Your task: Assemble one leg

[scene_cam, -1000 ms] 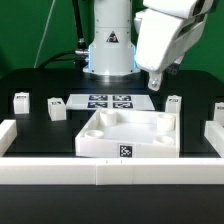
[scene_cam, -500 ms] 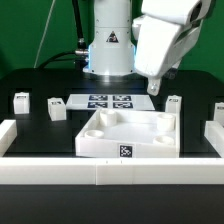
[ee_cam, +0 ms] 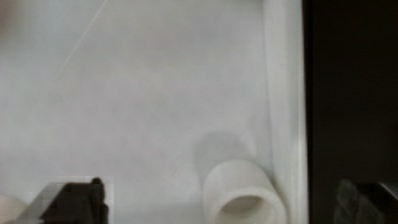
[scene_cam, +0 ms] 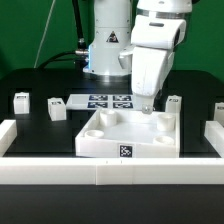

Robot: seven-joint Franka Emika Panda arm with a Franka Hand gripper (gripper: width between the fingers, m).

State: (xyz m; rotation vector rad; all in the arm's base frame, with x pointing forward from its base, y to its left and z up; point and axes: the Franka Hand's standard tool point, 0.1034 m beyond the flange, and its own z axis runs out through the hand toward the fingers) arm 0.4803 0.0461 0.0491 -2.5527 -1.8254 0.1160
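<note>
Gripper (scene_cam: pixel 147 106) hung wide open, empty, over the tray part (scene_cam: pixel 128 142); the centre-right leg (scene_cam: pixel 173 103) would need a square grasp.

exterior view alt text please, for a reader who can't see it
A white robot arm reaches down, its jaws low over the back of a white socketed tray. Two small tagged legs stand on the exterior view's right, two more on its left; a marker board lies behind.

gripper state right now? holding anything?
gripper: open, holding nothing. The wrist view shows its fingers spread wide apart, above the white tray part.
</note>
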